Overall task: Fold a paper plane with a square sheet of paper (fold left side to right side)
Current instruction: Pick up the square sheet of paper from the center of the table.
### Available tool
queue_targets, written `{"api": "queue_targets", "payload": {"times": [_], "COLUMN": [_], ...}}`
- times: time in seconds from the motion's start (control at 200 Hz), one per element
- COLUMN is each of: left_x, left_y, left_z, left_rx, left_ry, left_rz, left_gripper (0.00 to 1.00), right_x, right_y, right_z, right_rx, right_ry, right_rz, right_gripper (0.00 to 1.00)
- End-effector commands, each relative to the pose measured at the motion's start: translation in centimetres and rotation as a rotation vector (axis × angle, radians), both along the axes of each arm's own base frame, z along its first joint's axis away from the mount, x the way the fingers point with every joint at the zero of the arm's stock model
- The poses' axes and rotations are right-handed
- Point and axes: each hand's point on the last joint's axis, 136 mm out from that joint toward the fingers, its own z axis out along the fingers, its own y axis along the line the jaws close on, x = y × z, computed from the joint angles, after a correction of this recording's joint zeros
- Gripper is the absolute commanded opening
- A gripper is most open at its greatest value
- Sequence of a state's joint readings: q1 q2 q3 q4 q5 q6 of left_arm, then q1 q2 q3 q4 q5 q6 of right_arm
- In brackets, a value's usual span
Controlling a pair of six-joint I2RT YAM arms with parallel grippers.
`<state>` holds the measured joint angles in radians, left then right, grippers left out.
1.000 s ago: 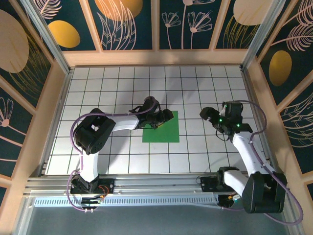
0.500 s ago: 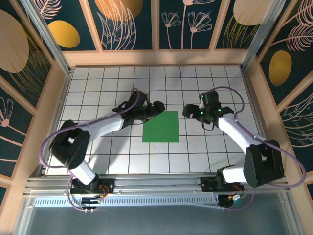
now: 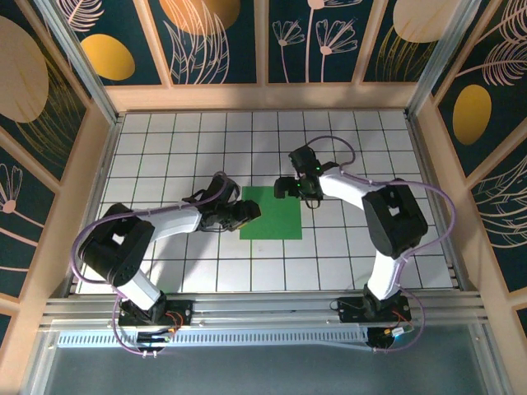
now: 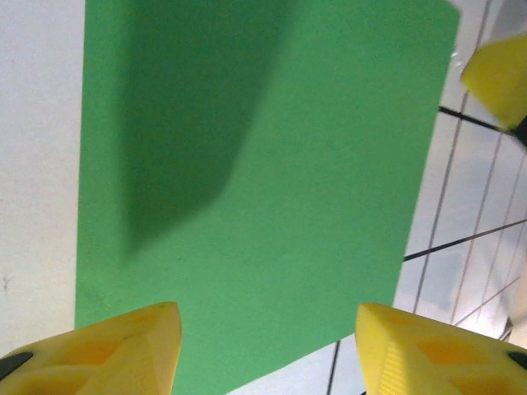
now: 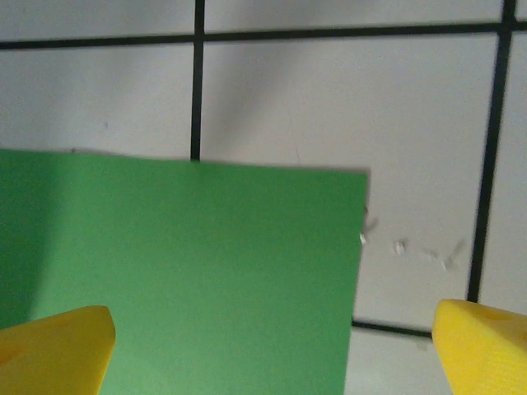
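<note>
The square sheet of paper point(image 3: 276, 220) lies flat and unfolded on the white grid floor, bright green; the paper plane is out of view. My left gripper point(image 3: 247, 213) hovers at the sheet's left edge, open, its yellow fingers point(image 4: 123, 350) spread over the green sheet point(image 4: 263, 181) with nothing between them. My right gripper point(image 3: 286, 188) hangs over the sheet's far edge, open, its fingers point(image 5: 53, 350) wide apart above a corner of the sheet point(image 5: 181, 271). One right finger point(image 4: 498, 74) shows past the sheet's corner in the left wrist view.
White tiles with black grid lines point(image 3: 346, 255) surround the sheet. Wooden walls point(image 3: 263, 97) close the floor at the back and both sides. A metal rail point(image 3: 263, 313) with the arm bases runs along the near edge.
The right gripper has swung left from beside the sheet to over its far edge. The left gripper has come back from the far left corner to the left edge and narrowed somewhat.
</note>
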<state>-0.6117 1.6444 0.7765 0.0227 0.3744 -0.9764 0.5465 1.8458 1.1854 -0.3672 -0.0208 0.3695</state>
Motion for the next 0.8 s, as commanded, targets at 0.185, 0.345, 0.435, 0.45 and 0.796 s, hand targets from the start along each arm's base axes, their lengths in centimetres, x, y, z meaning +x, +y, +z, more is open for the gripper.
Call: {"api": "queue_targets", "payload": {"times": [0.185, 0.345, 0.435, 0.45, 0.796], "left_x": [-0.6, -0.8, -0.8, -0.8, -0.5], "left_y": [-0.4, 0.1, 0.2, 0.2, 0.2], "left_z": [-1.7, -2.2, -2.3, -2.3, -2.1], "left_rx": [0.02, 0.039, 0.045, 0.045, 0.037], "left_ry": [0.044, 0.052, 0.054, 0.053, 0.044], "left_rz": [-0.04, -0.034, -0.028, -0.028, -0.011], "left_gripper": [0.56, 0.57, 0.57, 0.57, 0.55], "right_x": [2.0, 2.1, 1.7, 1.6, -2.2], "right_y": [1.8, 1.9, 2.0, 2.0, 3.6], "right_z": [-0.9, -1.9, -2.6, -2.7, -2.4], "right_rx": [-0.079, -0.111, -0.116, -0.116, -0.101], "right_ry": [-0.031, -0.014, 0.004, 0.006, 0.064], "right_rz": [0.048, 0.056, 0.064, 0.065, 0.117], "right_gripper": [0.99, 0.99, 0.99, 0.99, 0.96]}}
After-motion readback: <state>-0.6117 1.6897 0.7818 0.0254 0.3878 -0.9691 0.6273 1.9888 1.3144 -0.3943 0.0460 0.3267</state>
